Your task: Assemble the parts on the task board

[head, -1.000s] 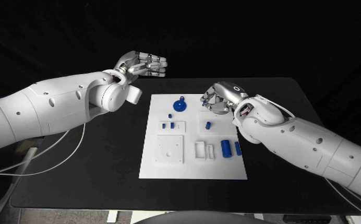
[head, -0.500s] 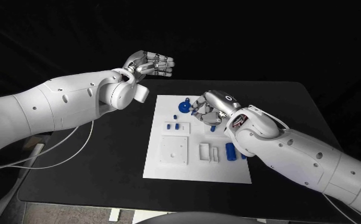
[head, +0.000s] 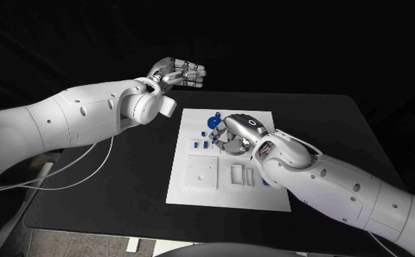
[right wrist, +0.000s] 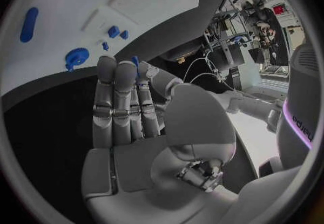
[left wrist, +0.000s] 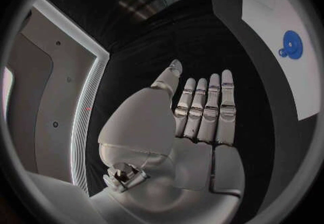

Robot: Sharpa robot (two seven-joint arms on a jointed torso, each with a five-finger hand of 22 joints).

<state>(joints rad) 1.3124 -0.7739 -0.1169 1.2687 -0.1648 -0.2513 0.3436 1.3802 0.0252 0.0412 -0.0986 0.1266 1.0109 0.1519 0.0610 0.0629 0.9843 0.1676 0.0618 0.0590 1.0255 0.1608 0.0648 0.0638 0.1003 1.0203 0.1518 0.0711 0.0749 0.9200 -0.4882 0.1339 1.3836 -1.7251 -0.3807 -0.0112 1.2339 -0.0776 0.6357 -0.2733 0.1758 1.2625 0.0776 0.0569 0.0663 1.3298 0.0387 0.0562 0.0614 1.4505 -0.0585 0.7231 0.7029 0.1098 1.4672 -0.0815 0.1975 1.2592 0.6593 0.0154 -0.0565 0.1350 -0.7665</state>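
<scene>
The white task board lies mid-table. On it are a round blue part, several small blue pegs and white block fixtures. My right hand hovers low over the board's far middle, just right of the round part. In the right wrist view a small blue part shows pinched between its thumb and a fingertip, with the round part and a long blue part beyond. My left hand hangs in the air past the board's far left corner, fingers straight and holding nothing.
The black table reaches well beyond the board on both sides. My right forearm crosses the board's right half and hides the parts there. The left wrist view shows the board's edge and the round part.
My right hand has moved left across the board's far part, from its right side to beside the round part. The left hand stays raised in about the same place.
</scene>
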